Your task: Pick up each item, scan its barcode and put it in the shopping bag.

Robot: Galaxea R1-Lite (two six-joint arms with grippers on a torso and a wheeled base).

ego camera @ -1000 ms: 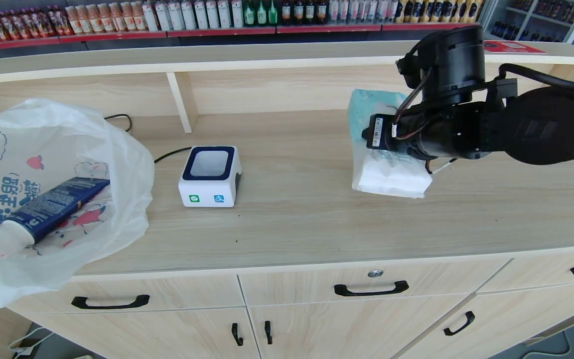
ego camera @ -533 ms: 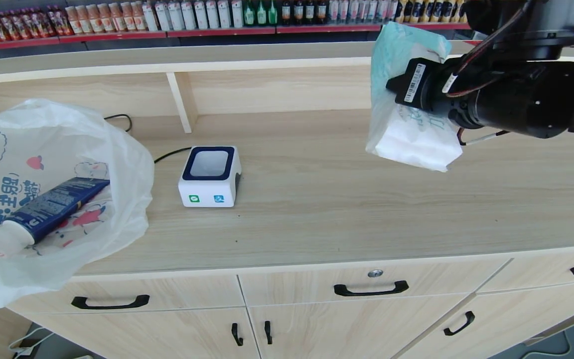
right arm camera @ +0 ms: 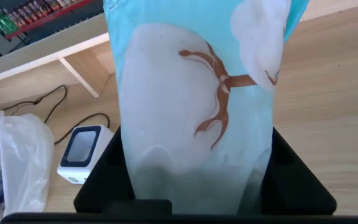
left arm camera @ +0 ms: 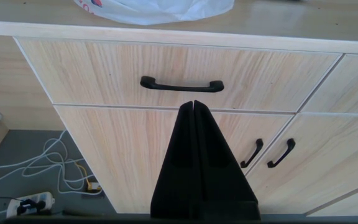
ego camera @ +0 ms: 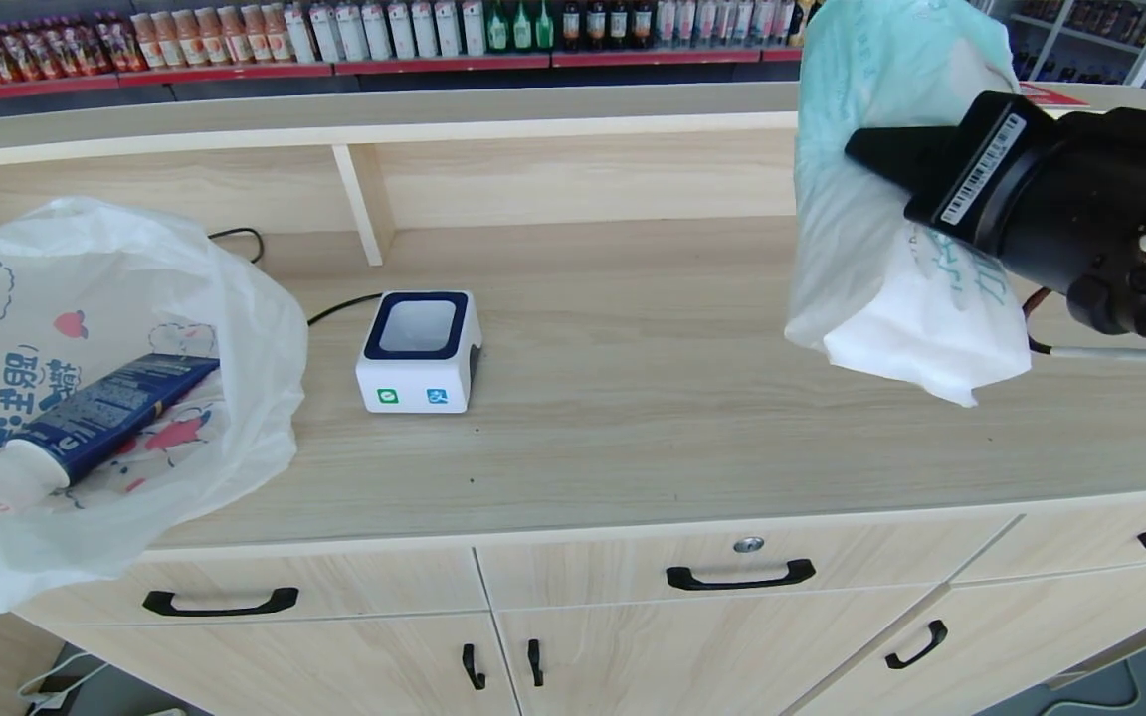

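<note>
Above the counter's [ego camera: 633,447] right end, the right gripper [ego camera: 881,159] pinches a tissue pack [ego camera: 871,288], held clear of the top. The left gripper [left arm camera: 194,106], pressed together, hangs before the drawer [left arm camera: 92,74] below the bag [left arm camera: 154,9].

tissue pack [ego camera: 832,249] top cropped, shopping bag [ego camera: 135,278] clipped

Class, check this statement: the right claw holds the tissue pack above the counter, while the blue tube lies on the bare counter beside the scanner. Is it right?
Not quite. The head view shows the blue tube lying inside the shopping bag, not on the bare counter. The right claw does hold the tissue pack above the counter.
</note>
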